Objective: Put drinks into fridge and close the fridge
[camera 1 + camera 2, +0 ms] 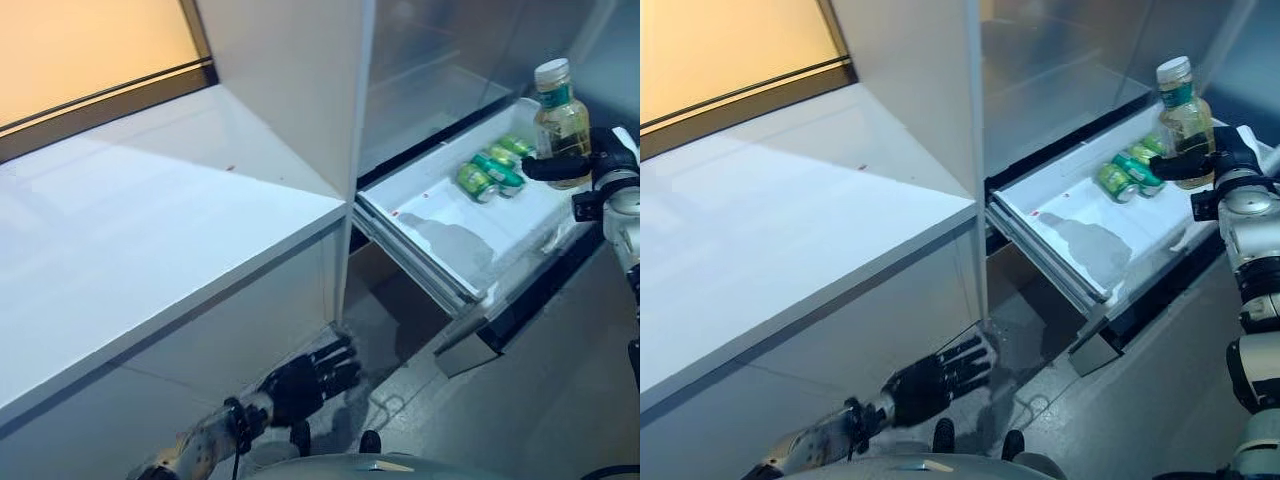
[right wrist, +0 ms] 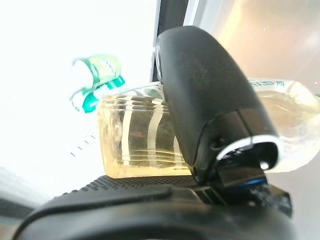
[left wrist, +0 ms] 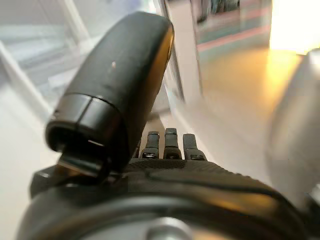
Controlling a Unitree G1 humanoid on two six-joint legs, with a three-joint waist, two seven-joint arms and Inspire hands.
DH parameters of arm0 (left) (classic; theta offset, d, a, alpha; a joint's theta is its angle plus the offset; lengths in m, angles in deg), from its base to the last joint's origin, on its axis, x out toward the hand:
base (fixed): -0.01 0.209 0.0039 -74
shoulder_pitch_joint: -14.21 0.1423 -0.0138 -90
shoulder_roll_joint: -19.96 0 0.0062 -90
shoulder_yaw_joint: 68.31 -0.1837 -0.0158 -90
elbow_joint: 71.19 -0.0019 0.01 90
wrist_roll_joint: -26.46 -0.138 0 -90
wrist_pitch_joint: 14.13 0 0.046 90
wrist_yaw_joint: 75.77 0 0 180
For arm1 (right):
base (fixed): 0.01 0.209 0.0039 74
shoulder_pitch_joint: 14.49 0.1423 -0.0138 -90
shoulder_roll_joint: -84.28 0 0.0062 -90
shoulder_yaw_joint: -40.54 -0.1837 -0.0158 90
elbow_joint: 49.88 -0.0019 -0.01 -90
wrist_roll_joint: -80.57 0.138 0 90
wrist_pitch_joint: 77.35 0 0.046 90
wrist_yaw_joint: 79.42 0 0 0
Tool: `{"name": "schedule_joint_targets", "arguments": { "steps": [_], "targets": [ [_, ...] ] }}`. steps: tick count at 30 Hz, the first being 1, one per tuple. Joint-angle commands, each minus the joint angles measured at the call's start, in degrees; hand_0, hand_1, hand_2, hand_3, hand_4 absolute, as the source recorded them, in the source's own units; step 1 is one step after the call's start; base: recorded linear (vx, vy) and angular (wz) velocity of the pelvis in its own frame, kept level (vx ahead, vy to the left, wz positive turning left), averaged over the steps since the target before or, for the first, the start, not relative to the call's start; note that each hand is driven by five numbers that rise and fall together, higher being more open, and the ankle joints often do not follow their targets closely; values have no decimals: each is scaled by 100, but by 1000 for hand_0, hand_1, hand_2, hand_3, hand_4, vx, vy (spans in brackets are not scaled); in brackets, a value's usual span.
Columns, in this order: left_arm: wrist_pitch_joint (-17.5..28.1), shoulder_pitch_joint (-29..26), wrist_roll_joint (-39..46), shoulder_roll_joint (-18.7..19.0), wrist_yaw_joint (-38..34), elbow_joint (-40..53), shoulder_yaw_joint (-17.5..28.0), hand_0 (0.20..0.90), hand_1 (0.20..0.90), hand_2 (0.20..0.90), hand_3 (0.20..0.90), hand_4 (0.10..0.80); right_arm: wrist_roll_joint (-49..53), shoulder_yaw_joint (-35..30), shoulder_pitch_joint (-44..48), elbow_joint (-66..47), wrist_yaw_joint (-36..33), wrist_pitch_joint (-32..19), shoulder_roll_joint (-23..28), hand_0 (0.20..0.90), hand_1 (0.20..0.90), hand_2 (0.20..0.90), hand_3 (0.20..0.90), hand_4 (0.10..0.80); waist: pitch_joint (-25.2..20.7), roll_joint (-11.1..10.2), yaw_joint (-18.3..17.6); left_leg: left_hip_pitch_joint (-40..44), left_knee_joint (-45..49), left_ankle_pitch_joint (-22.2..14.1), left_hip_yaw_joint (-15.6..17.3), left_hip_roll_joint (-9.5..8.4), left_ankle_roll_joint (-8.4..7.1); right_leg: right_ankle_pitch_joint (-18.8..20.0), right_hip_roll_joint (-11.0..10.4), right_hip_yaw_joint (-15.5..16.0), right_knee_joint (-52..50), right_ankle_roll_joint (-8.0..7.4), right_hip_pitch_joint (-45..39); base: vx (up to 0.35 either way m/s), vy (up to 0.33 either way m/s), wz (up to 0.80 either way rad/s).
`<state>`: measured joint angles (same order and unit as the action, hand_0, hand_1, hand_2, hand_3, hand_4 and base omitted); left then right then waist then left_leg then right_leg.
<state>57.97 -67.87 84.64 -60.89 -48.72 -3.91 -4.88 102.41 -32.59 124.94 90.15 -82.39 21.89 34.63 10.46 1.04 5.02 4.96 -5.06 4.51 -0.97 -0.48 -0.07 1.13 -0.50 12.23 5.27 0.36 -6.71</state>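
— What is that big white thing on the left side of the picture?

— That is a white bench (image 1: pixel 150 240). Its top is flat and bright.

— And behind it, in the upper left corner?

— A warm orange panel (image 1: pixel 90 45) with a dark strip (image 1: pixel 110 110) under it.

— What is down at the bottom?

— The grey floor (image 1: pixel 560 400), at the lower right.

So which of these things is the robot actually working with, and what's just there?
Part of the job:
- bottle, held upright in the right hand
- green cans, lying in the drawer
- open fridge drawer

Just there:
- white counter
- left hand, moving below the counter, fingers straight
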Motion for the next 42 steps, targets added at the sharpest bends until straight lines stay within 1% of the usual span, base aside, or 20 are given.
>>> {"name": "schedule_joint_targets", "arguments": {
  "steps": [1, 4, 5, 6, 7, 8, 11, 13, 15, 17, 21, 26, 27, 28, 29, 32, 36, 40, 42],
  "targets": [
    [844, -130, -787, -50, 496, -202, -197, 900, 900, 900, 900, 800, -37, 260, 1461, -226, 16, -461, 697, 300, 300, 300, 200, 100, -372, -378, 250, -138, 201, -490, 11, -38, -17, -332, -123, 136, -477, -166, 137, -9, -37, 26],
    [1203, -258, -1305, -78, 320, -802, -132, 900, 900, 900, 900, 800, -222, 250, 1412, -6, 151, -212, 562, 300, 300, 300, 200, 100, -189, -366, 303, -300, 252, -459, -24, -36, -15, -341, -145, 191, -542, -147, 267, -53, -38, 31],
    [1329, -362, -1530, -105, 114, -1069, -88, 900, 900, 900, 900, 800, -248, 268, 1398, 101, 230, -15, 484, 300, 300, 300, 200, 100, -88, -360, 321, -387, 278, -442, -38, -36, -13, -340, -152, 203, -576, -141, 346, -101, -43, 21],
    [1464, -459, -1678, -111, -37, -1293, -50, 900, 900, 900, 900, 800, -287, 289, 1390, 201, 255, 73, 404, 300, 300, 300, 200, 100, 9, -353, 336, -454, 297, -427, -49, -32, -6, -338, -156, 210, -611, -135, 413, -99, -44, 17],
    [1519, -510, -1782, -135, -47, -1427, 1, 900, 900, 900, 900, 800, -276, 290, 1379, 258, 252, 95, 373, 300, 300, 300, 200, 100, 60, -350, 347, -498, 314, -423, -58, -31, -2, -336, -157, 214, -626, -132, 448, -112, -59, 3],
    [1603, -652, -2048, -178, -262, -1763, 143, 900, 900, 900, 900, 800, -255, 279, 1337, 381, 240, 188, 279, 300, 300, 300, 200, 100, 220, -335, 378, -602, 348, -406, -79, -28, 8, -321, -157, 213, -656, -126, 541, -104, -58, 5],
    [1630, -870, -2228, -276, -576, -2293, 475, 900, 900, 900, 900, 800, -264, 225, 1200, 414, 183, 384, 147, 300, 300, 300, 200, 100, 476, -294, 404, -762, 382, -378, -101, -26, 26, -292, -153, 210, -694, -119, 698, -95, -52, 7],
    [1601, -986, -2342, -286, -774, -2487, 655, 900, 900, 900, 900, 800, -301, 202, 1130, 431, 159, 512, 81, 300, 300, 300, 200, 100, 644, -274, 424, -886, 419, -359, -117, -30, 31, -268, -157, 213, -726, -116, 813, -111, -43, 9],
    [1600, -1094, -2423, -269, -898, -2674, 844, 900, 900, 900, 900, 800, -413, 207, 1076, 512, 175, 689, 25, 300, 300, 300, 200, 100, 888, -206, 440, -1041, 454, -323, -108, -26, 33, -229, -173, 235, -774, -117, 974, -123, -16, 5],
    [1573, -1117, -2473, -258, -941, -2704, 896, 900, 900, 900, 900, 800, -502, 208, 1049, 552, 240, 779, 22, 300, 300, 300, 200, 100, 977, -177, 442, -1102, 468, -310, -98, -29, 35, -213, -178, 241, -790, -120, 1037, -89, 1, 3],
    [1463, -1212, -2611, -183, -993, -2904, 990, 900, 900, 900, 900, 800, -1019, 391, 1111, 780, 552, 1065, 63, 300, 300, 300, 200, 100, 1227, -109, 438, -1235, 510, -281, -57, -40, 39, -173, -201, 259, -830, -129, 1175, -77, 21, 1],
    [1340, -1324, -2637, -77, -936, -3033, 1050, 900, 900, 900, 900, 800, -1648, 791, 1359, 1052, 1082, 1354, 116, 300, 300, 300, 200, 100, 1394, -90, 454, -1282, 522, -274, -8, -38, 32, -161, -209, 253, -860, -136, 1246, -28, 10, 0],
    [1340, -1327, -2635, -62, -908, -3037, 1066, 900, 900, 900, 900, 800, -1850, 851, 1391, 1071, 1191, 1398, 130, 361, 361, 361, 271, 171, 1415, -93, 454, -1283, 525, -273, 2, -40, 33, -157, -211, 251, -865, -138, 1252, -31, 11, -2],
    [1321, -1334, -2646, -41, -875, -3010, 1091, 900, 900, 900, 900, 800, -2069, 928, 1433, 1081, 1354, 1471, 161, 681, 681, 681, 645, 545, 1428, -93, 456, -1290, 526, -269, 14, -39, 34, -152, -213, 257, -870, -139, 1265, 0, 0, 0],
    [1305, -1349, -2634, -32, -871, -2982, 1082, 900, 900, 900, 900, 800, -2150, 992, 1457, 1107, 1438, 1502, 175, 900, 900, 900, 900, 800, 1441, -96, 460, -1297, 531, -268, 17, -42, 33, -147, -216, 259, -870, -143, 1271, 0, 0, 0],
    [1275, -1363, -2633, 6, -817, -2897, 1088, 900, 900, 900, 900, 800, -2269, 1183, 1604, 1152, 1580, 1555, 201, 900, 900, 900, 900, 800, 1469, -115, 483, -1280, 521, -259, 35, -37, 27, -132, -218, 272, -873, -149, 1261, 0, 0, 0],
    [1258, -1373, -2676, 37, -775, -2822, 1079, 900, 900, 900, 900, 800, -2792, 1374, 1737, 1071, 1714, 1543, 244, 900, 900, 900, 900, 800, 1461, -158, 485, -1245, 506, -264, 60, -28, 18, -123, -221, 275, -881, -168, 1248, 0, 0, 0],
    [1228, -1348, -2765, 60, -779, -2807, 1062, 900, 900, 900, 900, 800, -2595, 1477, 1834, 887, 1850, 1748, 309, 900, 900, 900, 900, 800, 1409, -225, 456, -1155, 465, -272, 88, -20, 22, -125, -215, 248, -890, -177, 1204, 0, 0, 0],
    [1215, -1313, -2813, 64, -780, -2825, 1082, 900, 900, 900, 900, 800, -2338, 1447, 1848, 805, 1899, 1782, 354, 900, 900, 900, 900, 800, 1355, -261, 434, -1080, 442, -285, 107, -14, 23, -131, -209, 227, -885, -179, 1151, 12, 23, -6]
  ]
}}
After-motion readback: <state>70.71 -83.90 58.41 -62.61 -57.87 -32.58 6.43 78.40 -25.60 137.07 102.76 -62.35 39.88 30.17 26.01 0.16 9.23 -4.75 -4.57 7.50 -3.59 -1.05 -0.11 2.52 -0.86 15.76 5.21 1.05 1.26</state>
